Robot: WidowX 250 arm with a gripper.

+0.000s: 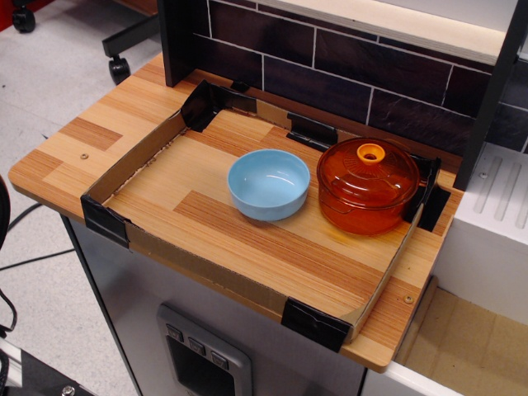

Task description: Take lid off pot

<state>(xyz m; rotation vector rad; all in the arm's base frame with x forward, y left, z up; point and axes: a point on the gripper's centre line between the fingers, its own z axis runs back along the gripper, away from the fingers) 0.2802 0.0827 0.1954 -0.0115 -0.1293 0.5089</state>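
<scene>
No fingers appear in this view, so whether they are spread or pressed together cannot be told. The lid (369, 171) sits closed on the pot (368, 206), its small ring knob (371, 153) at the centre. The pot stands at about 3 o'clock on the wooden worktop (247, 239), close against the right wall of a low cardboard border (132, 161) taped at its corners in black. A light blue bowl (269, 184) stands just beside the pot, at its 9 o'clock.
</scene>
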